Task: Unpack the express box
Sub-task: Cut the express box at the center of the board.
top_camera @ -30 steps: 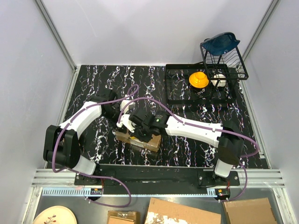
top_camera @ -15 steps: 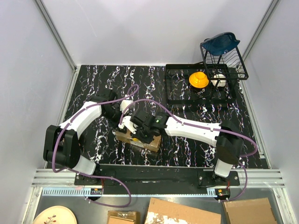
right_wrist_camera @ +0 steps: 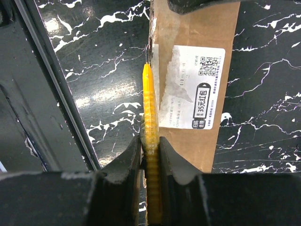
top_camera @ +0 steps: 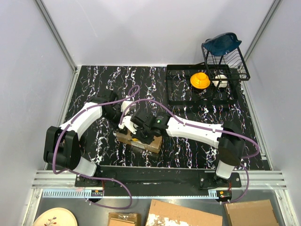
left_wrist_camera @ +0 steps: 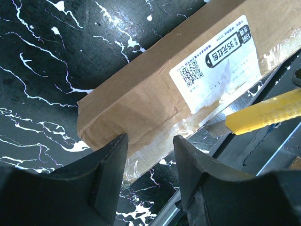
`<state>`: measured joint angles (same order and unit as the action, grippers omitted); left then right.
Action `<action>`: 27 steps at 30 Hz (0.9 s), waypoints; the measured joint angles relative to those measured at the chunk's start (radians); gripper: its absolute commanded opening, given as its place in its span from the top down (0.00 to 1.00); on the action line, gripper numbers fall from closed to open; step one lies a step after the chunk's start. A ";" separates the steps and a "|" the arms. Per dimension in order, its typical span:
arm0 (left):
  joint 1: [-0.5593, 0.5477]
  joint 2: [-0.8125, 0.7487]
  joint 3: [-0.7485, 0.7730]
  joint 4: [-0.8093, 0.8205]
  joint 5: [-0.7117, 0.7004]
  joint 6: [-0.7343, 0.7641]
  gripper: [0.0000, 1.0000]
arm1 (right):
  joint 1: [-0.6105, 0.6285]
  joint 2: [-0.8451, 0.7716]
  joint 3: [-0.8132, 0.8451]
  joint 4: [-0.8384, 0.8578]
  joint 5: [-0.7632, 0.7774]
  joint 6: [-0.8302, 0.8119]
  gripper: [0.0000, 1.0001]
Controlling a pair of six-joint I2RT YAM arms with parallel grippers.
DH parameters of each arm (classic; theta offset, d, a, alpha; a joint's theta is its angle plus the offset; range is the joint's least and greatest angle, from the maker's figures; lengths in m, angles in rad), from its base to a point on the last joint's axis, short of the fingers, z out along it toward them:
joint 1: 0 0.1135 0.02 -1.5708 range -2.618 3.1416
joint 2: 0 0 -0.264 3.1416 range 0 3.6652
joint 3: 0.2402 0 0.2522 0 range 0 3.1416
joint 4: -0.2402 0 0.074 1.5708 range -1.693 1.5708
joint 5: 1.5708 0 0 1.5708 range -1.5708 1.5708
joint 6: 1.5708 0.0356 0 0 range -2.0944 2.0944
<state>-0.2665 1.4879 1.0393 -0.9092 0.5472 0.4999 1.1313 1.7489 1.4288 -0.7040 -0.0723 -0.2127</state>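
The express box, a brown carton with clear tape and a white label, lies near the table's front edge. It also shows in the left wrist view and the right wrist view. My right gripper is shut on a yellow utility knife. The knife runs along the box's taped long edge, and its blade tip touches the tape beside the label. My left gripper is open at the box's far-left end, and its fingertips straddle the taped edge there.
A black dish rack at the back right holds a yellow item and a white one, with a blue item on its wire shelf. The table's metal front rail runs close beside the knife. Torn cardboard pieces lie below the table.
My right wrist has shifted very slightly over the box with the knife. The box and the left arm have stayed put.
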 measured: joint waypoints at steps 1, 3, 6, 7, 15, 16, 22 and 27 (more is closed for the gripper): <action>0.000 0.000 0.000 0.000 0.000 0.000 0.49 | 0.000 0.000 0.003 0.000 0.000 0.000 1.00; 0.000 0.001 0.000 0.000 0.001 0.000 0.49 | 0.000 0.000 0.008 0.000 0.000 0.000 1.00; 0.000 0.002 0.000 0.000 0.004 0.000 0.49 | 0.000 0.000 0.008 0.000 0.001 0.000 1.00; 0.000 0.002 0.000 0.000 0.005 0.000 0.49 | 0.000 0.000 0.008 0.000 0.001 -0.001 1.00; 0.002 0.005 0.000 0.000 0.007 0.000 0.49 | 0.000 0.000 0.008 0.000 0.003 -0.002 1.00; 0.002 0.005 0.000 0.000 0.007 0.000 0.49 | 0.000 0.000 0.009 0.000 0.003 -0.003 1.00; 0.002 0.005 0.000 0.000 0.008 0.000 0.49 | 0.000 0.000 0.017 0.001 0.003 -0.003 1.00; 0.002 0.005 0.000 0.000 0.008 0.000 0.49 | 0.000 0.000 0.017 0.001 0.003 -0.003 1.00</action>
<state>-0.2646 1.4925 1.0397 -0.9092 0.5549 0.5003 1.1313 1.7485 1.4460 -0.7033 -0.0696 -0.2153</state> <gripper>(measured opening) 0.506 0.232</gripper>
